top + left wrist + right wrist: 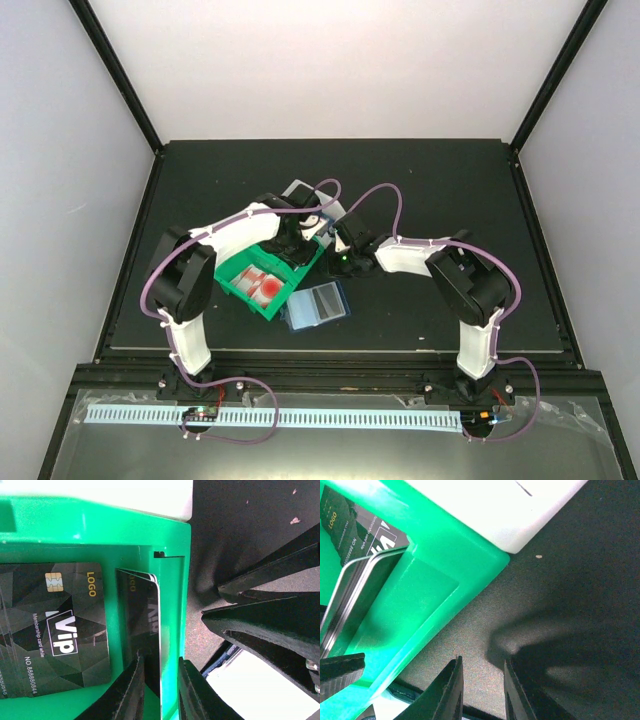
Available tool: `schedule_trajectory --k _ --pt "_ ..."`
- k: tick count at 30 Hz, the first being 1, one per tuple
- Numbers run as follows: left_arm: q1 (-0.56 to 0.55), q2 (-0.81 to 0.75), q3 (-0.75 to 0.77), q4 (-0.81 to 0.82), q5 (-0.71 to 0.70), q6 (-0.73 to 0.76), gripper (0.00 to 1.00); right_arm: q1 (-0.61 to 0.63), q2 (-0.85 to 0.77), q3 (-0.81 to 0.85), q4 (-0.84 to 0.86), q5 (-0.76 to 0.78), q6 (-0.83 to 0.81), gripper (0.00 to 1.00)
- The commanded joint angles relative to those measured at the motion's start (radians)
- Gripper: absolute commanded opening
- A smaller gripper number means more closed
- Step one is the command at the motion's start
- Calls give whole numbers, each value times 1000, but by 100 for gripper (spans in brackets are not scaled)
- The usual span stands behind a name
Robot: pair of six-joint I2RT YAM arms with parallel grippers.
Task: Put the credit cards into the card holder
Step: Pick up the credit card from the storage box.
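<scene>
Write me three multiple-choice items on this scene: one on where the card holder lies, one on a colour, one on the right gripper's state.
1. The card holder lies:
A) on the table beside the green bin
B) inside that bin
C) between the fingers of the right gripper

2. The Vip card lying flat in the bin is:
A) white
B) black
C) orange

3. The right gripper is:
A) shut on a card
B) shut on the bin's wall
C) open, with nothing between its fingers

Answers:
1 A: the top view shows the holder spread open on the table, next to the bin's near corner.
2 B: the left wrist view shows a black face with gold and white print.
3 C: the right wrist view shows only bare table in the gap between the fingers.
</scene>
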Motion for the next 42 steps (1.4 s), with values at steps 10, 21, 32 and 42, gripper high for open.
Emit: schedule_trajectory --k 10,21,32,42 --pt "10 -50 -8 -27 94 19 18 -6 16 5 17 -16 7 25" --pt "14 -45 -15 -26 76 12 11 -6 19 3 16 -17 6 25" --pt "33 -79 -6 -45 52 10 4 -5 8 3 21 -20 7 25" --pt "51 -98 -14 -58 57 18 4 -5 8 6 27 -24 10 25"
